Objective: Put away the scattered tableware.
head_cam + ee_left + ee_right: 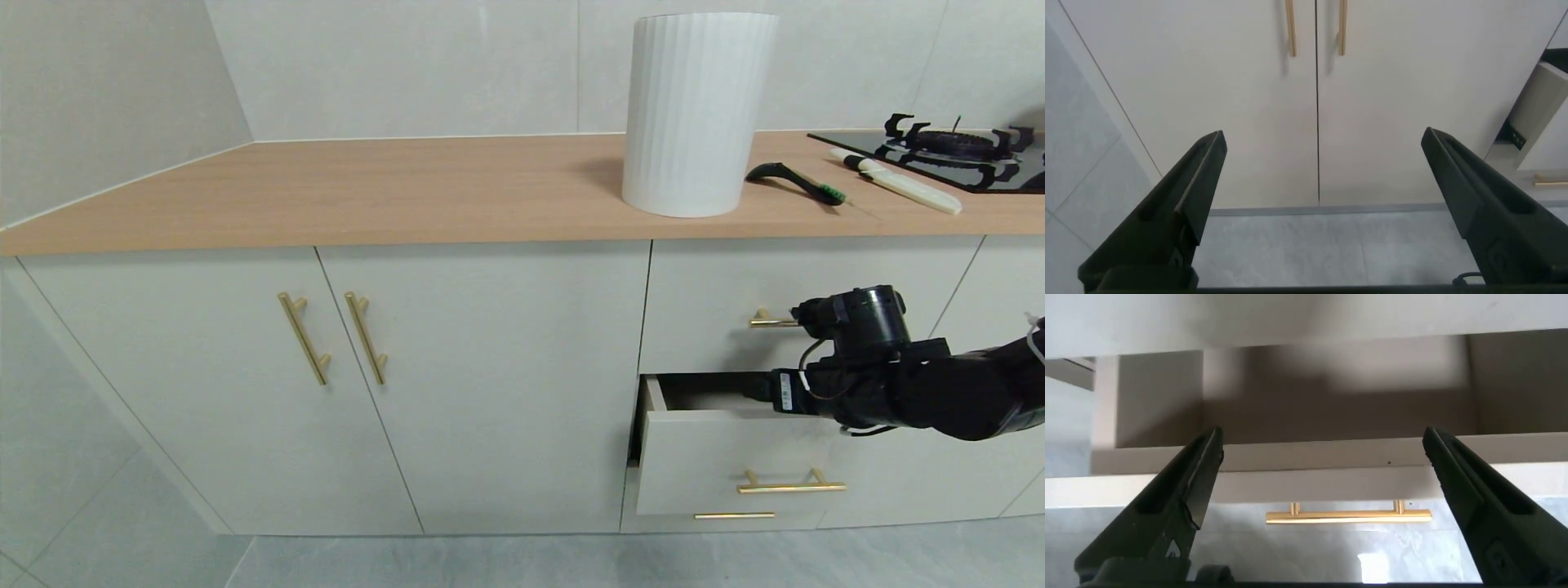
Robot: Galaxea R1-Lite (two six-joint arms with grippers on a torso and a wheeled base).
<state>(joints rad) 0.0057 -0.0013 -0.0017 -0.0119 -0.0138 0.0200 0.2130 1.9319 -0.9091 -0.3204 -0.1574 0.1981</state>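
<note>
On the wooden counter (408, 188) lie a black utensil with a green-tipped handle (796, 181) and a cream-white knife (902, 184), both to the right of a tall white ribbed container (694, 114). Below them the middle drawer (718, 457) stands pulled out. My right gripper (755, 384) is at the drawer's opening, just above its front panel. The right wrist view shows the right gripper (1321, 441) open and empty, with the drawer's inside (1331, 400) ahead. My left gripper (1323, 139) is open and empty, facing the cabinet doors (1315, 98).
A black gas hob (955, 151) sits at the counter's right end. Gold bar handles mark the double doors (331, 336) and the drawers (790, 486). The upper drawer's handle (771, 321) is close above my right wrist. Grey tiled floor (490, 563) lies before the cabinets.
</note>
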